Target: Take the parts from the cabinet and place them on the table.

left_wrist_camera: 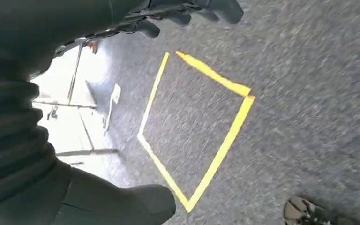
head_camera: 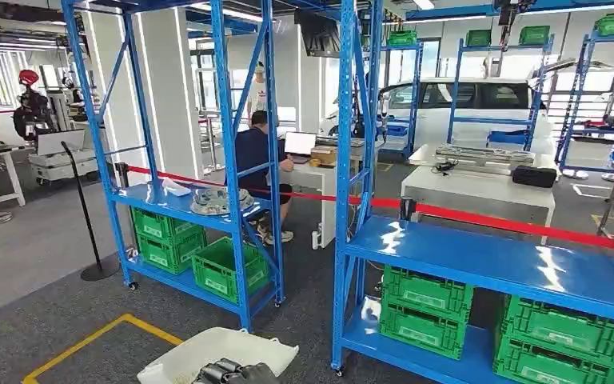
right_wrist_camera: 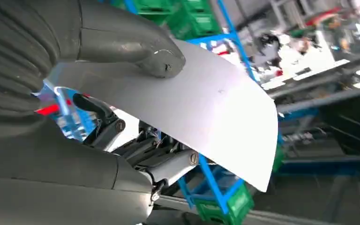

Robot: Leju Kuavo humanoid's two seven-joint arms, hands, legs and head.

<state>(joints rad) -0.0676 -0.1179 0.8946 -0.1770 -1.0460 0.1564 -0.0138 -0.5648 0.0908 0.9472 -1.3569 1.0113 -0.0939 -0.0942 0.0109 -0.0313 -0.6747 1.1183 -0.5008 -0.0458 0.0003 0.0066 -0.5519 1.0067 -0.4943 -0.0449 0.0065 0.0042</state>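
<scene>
Right hand (right_wrist_camera: 122,140) is pinching a flat white sheet-metal part (right_wrist_camera: 206,112), thumb on top and dark fingers underneath; head view has that part (head_camera: 216,352) low, just in front of the robot. Left hand (left_wrist_camera: 65,117) hangs over grey carpet with yellow floor tape (left_wrist_camera: 215,154), fingers apart and holding nothing. Blue shelving racks (head_camera: 232,160) stacked with green crates (head_camera: 424,308) stand ahead.

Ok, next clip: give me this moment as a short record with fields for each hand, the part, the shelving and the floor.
right hand: holds a white sheet part, thumb on top, fingers beneath
left hand: holds nothing, hangs over the carpet
part in head view: white sheet at the picture's lower edge
shelving: two blue racks ahead, green crates on the lower shelves
floor: grey carpet with a yellow tape square
people: one seated at a desk behind the racks
</scene>
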